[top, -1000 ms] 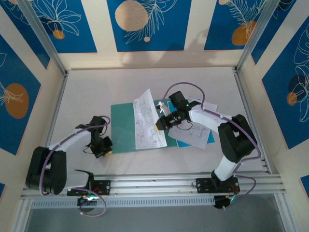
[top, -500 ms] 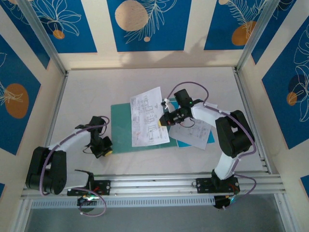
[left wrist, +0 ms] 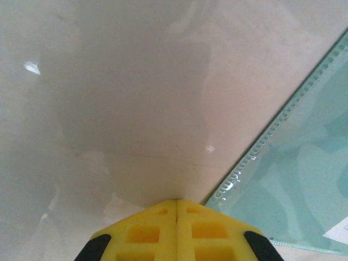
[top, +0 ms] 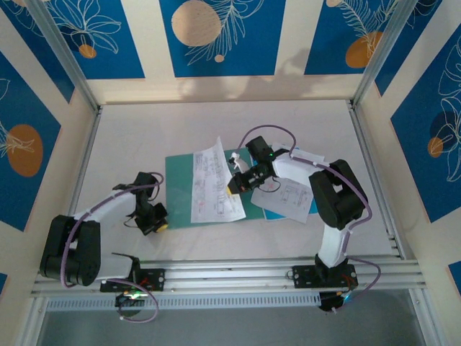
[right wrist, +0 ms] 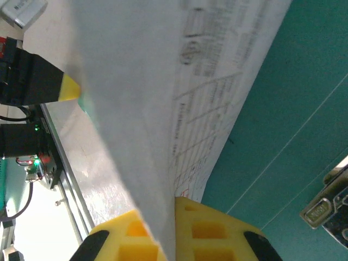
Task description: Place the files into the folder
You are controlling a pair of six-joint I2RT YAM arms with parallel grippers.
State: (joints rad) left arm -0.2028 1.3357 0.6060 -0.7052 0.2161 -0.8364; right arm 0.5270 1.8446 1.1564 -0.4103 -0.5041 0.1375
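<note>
The teal-green folder (top: 178, 189) lies flat in the middle of the table. My right gripper (top: 236, 184) is shut on the right edge of one white printed file (top: 212, 186), holding it tilted over the folder's right half. In the right wrist view the sheet (right wrist: 163, 109) runs up from between the yellow fingers (right wrist: 217, 228), with the folder (right wrist: 293, 119) below it. A second file (top: 292, 193) lies to the right on a cyan-blue sheet (top: 268, 209). My left gripper (top: 160, 223) is shut with nothing in it, its tip (left wrist: 175, 202) on the table by the folder's near left corner (left wrist: 304, 179).
The folder's corner shows a clear perforated sleeve edge (left wrist: 255, 157). Aluminium rails (top: 238, 272) run along the near edge, and patterned walls enclose the other sides. Bare white table (top: 144, 130) stretches behind and left of the folder.
My right gripper has carried the held file to the left, further over the folder, and the sheet has swung and tilted. The left arm has stayed still.
</note>
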